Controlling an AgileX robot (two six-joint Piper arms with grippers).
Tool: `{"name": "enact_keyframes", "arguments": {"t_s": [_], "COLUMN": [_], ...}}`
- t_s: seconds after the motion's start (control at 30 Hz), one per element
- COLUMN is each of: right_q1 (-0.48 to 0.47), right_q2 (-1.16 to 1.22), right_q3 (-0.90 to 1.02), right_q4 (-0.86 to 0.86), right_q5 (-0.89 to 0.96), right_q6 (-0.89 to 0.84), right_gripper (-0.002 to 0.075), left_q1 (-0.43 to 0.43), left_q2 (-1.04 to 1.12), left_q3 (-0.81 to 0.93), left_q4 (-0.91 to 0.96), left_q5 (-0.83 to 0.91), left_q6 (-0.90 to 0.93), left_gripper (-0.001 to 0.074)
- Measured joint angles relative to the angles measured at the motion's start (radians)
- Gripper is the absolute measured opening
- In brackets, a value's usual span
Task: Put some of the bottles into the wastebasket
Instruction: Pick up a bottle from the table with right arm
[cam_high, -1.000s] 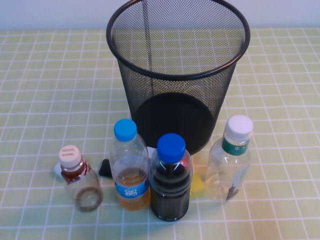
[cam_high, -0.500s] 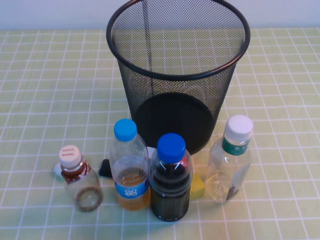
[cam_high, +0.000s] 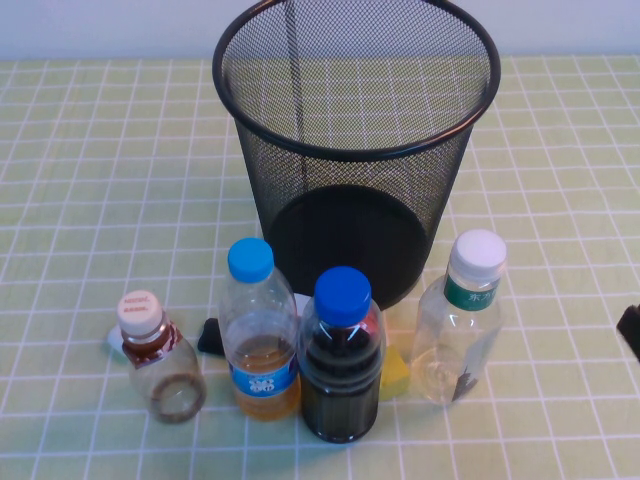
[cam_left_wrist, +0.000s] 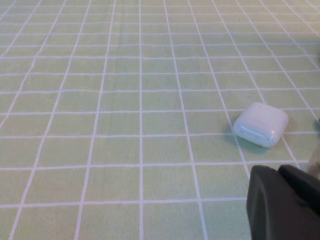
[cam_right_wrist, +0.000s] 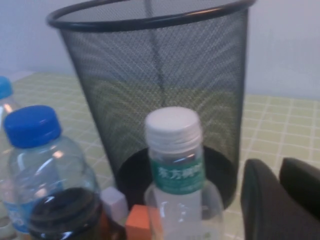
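Beside wastebasket (cam_high: 355, 150), four upright bottles (cam_high: 458, 318); right claw (cam_high: 630, 331) at table edge.

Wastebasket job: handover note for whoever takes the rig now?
Left gripper: shut, parked low over bare tablecloth by a small white case.
Right gripper: at the table's right edge, beside the white-capped bottle, holding nothing.
Wastebasket: upright, empty, behind the bottle row.
Pink-capped bottle: at the row's left end.
Done: nothing binned.
Left: bin both; leave the two blue-capped bottles.
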Motion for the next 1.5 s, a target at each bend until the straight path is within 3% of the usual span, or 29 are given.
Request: {"name": "enact_keyframes", "arguments": {"t_s": [0.13, 0.23, 0.37, 0.8, 1.13, 1.5], "right_q1": [0.075, 0.091, 0.091, 0.091, 0.091, 0.091], "right_q2": [0.0, 0.027, 0.126, 0.509, 0.677, 0.728], "right_q3": [0.0, -0.002, -0.004, -0.221, -0.234, -0.234], "right_q4": [-0.026, -0.026, -0.026, -0.036, 0.117, 0.109], "right_q5": [-0.05, -0.111, -0.223, -0.279, -0.387, -0.455], "right_q6": [-0.001, -0.002, -0.002, -0.042, -0.174, -0.174], "right_gripper": [0.0379, 0.05, 0.0503, 0.0504, 0.0504, 0.0504], "left_q1": [0.0, 0.0, 0.0, 0.0, 0.0, 0.0], "left_q2": [0.0, 0.0, 0.0, 0.0, 0.0, 0.0], "left_q3": [0.0, 0.0, 0.0, 0.0, 0.0, 0.0], "left_q4": [0.0, 0.0, 0.0, 0.0, 0.0, 0.0], "left_q5": [0.0, 0.0, 0.0, 0.0, 0.0, 0.0], "left_q6": [0.0, 0.0, 0.0, 0.0, 0.0, 0.0], "left_gripper": [-0.0004, -0.0004, -0.0004, -0.0005, -0.0004, -0.0004]}}
